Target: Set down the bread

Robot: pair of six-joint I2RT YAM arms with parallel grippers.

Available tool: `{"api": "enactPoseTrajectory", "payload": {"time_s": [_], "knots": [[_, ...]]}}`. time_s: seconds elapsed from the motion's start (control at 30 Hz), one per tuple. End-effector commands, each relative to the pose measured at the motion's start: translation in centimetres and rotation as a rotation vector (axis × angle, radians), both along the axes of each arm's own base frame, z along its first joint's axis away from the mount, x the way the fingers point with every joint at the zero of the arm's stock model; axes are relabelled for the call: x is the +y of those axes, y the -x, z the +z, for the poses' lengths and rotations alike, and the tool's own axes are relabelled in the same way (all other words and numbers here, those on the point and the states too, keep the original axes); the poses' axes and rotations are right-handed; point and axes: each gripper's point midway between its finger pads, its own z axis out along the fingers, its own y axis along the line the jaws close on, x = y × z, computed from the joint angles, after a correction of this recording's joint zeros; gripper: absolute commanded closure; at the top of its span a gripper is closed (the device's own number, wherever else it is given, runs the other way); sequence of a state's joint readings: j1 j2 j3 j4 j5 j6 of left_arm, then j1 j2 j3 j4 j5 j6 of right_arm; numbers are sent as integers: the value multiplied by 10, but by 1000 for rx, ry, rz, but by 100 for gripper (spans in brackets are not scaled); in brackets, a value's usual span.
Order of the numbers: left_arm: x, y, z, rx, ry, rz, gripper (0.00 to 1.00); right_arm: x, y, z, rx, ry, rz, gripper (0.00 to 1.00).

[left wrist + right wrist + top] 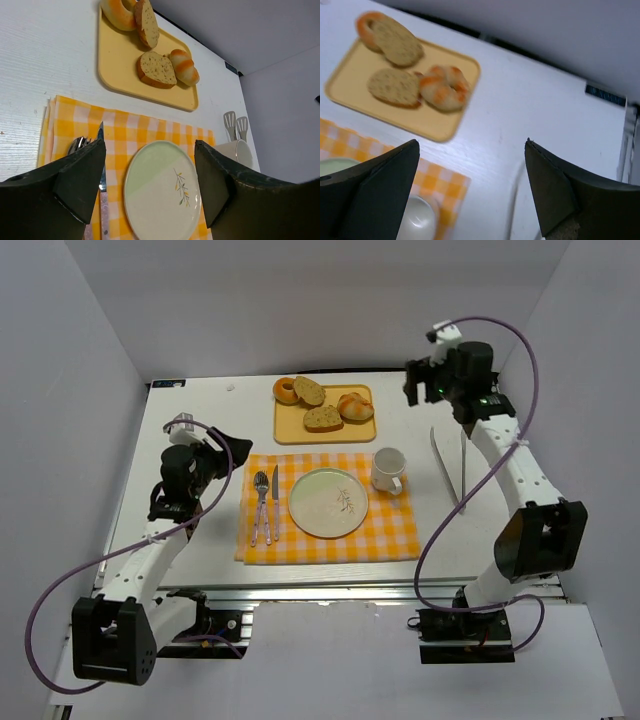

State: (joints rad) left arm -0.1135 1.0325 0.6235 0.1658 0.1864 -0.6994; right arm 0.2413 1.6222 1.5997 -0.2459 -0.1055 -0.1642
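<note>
The bread (323, 419), a flat brown speckled slice with a darker crust, lies on the yellow tray (292, 427) at the back of the table. It also shows in the left wrist view (156, 70) and the right wrist view (394, 87). The pale green and white plate (328, 502) sits bare on the checked cloth (390, 525). My left gripper (222, 447) is open and empty, above the table left of the cloth. My right gripper (418, 383) is open and empty, raised to the right of the tray.
The tray also holds an oval slice (309, 391) leaning on a ring-shaped bagel (285, 390), and a scored roll (355, 406). A white cup (388, 469) stands right of the plate, a fork and knife (263, 505) left of it. Tongs (450, 465) lie at the right.
</note>
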Motion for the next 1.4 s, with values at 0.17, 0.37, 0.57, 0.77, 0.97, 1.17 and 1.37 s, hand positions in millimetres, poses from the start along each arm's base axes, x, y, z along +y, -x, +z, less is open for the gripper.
{"api": "enactPoseTrajectory", "payload": {"time_s": [0.17, 0.37, 0.57, 0.77, 0.97, 1.17, 1.37], "knots": [[-9, -11, 25, -81, 34, -33, 20, -119, 55, -83, 117, 136, 62, 55], [-11, -14, 23, -79, 31, -44, 20, -164, 95, -168, 317, 168, -28, 40], [-11, -13, 16, -80, 55, -43, 20, -187, 99, -216, 445, 174, -187, 11], [-13, -14, 14, -68, 41, -53, 20, -200, 87, -249, 583, 130, -295, 12], [-10, -12, 10, -58, 36, -38, 20, -171, 80, -260, 633, 14, -158, 17], [-7, -9, 10, -59, 36, -24, 20, -173, 79, -286, 701, -5, -201, 23], [-8, -11, 10, -50, 28, -31, 20, -173, 84, -307, 724, 88, -235, 31]]}}
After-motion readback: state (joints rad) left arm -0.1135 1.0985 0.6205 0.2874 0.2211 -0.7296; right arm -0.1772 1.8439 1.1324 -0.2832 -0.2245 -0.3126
